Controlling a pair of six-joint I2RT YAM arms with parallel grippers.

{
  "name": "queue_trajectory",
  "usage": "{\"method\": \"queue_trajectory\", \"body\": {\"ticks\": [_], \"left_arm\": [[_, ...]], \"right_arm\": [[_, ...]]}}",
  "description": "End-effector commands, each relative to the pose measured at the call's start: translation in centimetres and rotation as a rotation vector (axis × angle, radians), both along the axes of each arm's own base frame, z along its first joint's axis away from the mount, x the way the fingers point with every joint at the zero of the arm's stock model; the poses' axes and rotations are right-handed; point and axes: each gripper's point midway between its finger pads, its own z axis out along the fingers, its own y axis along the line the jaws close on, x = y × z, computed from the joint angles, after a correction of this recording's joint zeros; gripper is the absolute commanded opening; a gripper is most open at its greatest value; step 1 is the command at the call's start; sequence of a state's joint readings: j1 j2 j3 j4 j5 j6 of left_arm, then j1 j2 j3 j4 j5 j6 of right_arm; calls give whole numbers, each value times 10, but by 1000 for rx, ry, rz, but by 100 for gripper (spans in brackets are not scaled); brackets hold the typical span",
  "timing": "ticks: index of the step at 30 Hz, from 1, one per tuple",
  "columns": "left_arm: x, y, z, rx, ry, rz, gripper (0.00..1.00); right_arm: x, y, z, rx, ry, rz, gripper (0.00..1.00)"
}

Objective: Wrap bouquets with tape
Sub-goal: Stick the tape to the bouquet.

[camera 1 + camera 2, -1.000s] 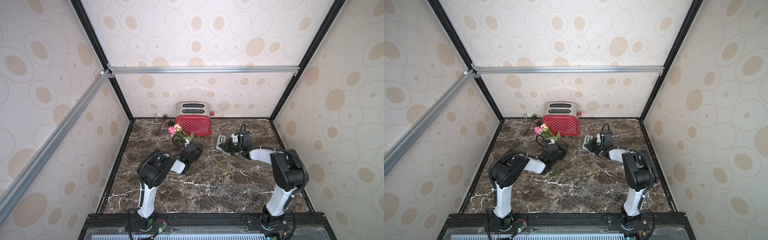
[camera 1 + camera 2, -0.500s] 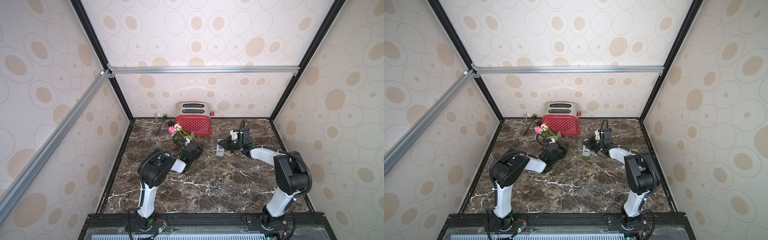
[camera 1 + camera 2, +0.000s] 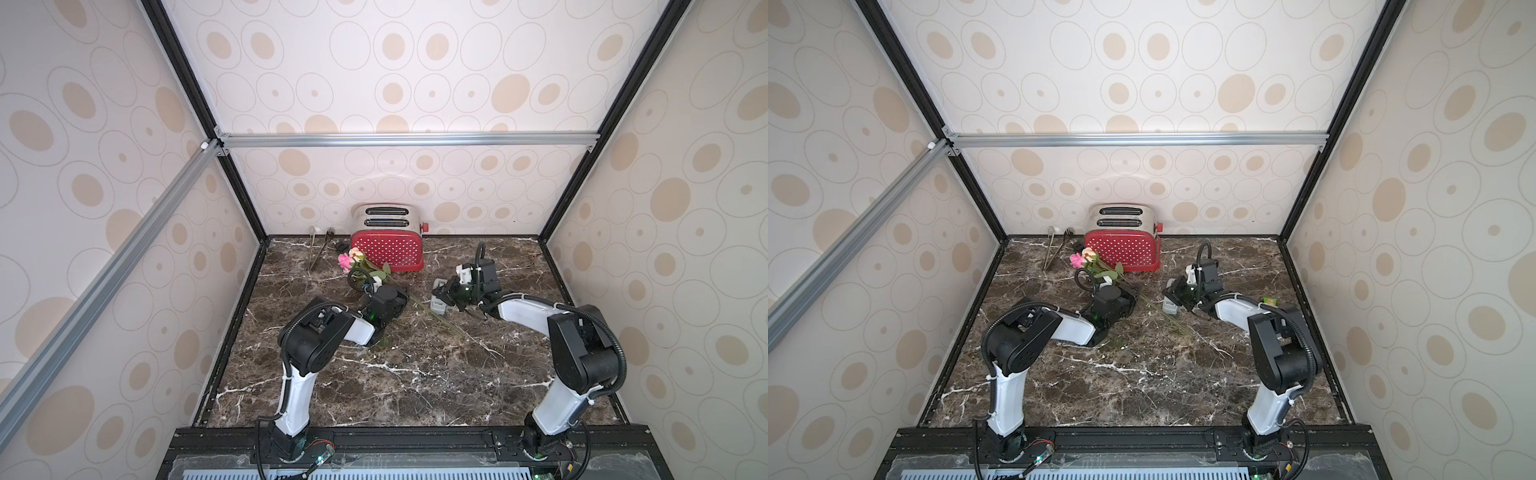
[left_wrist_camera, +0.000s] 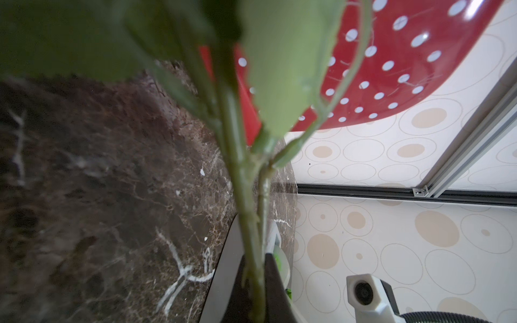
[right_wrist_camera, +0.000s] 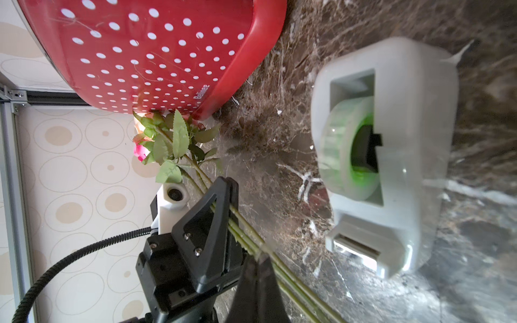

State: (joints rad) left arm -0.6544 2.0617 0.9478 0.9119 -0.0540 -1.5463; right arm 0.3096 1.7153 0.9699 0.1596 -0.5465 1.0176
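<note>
The bouquets (image 3: 351, 259) (image 3: 1086, 257) lie in front of the toaster, stems trailing toward the table's middle. My left gripper (image 4: 256, 268) (image 3: 401, 297) is shut on the green stems (image 4: 240, 167) just below the leaves. The grey tape (image 5: 391, 156) dispenser (image 3: 439, 306) (image 3: 1170, 306) stands right of the stems with a pale green roll in it. My right gripper (image 5: 258, 261) (image 3: 451, 297) is shut, its tip touching the stems beside the left gripper (image 5: 226, 195). A faint clear strip seems to run from that tip to the dispenser's cutter (image 5: 355, 249).
A red dotted toaster (image 3: 386, 251) stands at the back wall. Metal tongs (image 3: 316, 249) lie to its left. A small bright green packet (image 3: 1268, 301) sits behind my right forearm. Patterned walls close in three sides of the marble table (image 3: 415, 386).
My right wrist has drawn a little back and to the left, and the dispenser now shows slightly nearer the front beside it. The left arm and the bouquets have stayed put.
</note>
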Motion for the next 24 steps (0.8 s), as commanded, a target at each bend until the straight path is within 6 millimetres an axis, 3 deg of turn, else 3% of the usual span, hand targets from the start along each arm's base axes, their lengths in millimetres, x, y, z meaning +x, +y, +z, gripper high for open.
{"method": "queue_trajectory", "body": {"ticks": [1, 12, 24], "left_arm": [[2, -10, 5, -51, -11, 37, 0], [-7, -14, 1, -75, -5, 100, 0], [-17, -16, 2, -121, -2, 126, 0]], "right_arm": [[-11, 8, 20, 50, -28, 24, 0], [-36, 14, 9, 69, 13, 68, 0], [-48, 14, -6, 57, 43, 101, 0]]}}
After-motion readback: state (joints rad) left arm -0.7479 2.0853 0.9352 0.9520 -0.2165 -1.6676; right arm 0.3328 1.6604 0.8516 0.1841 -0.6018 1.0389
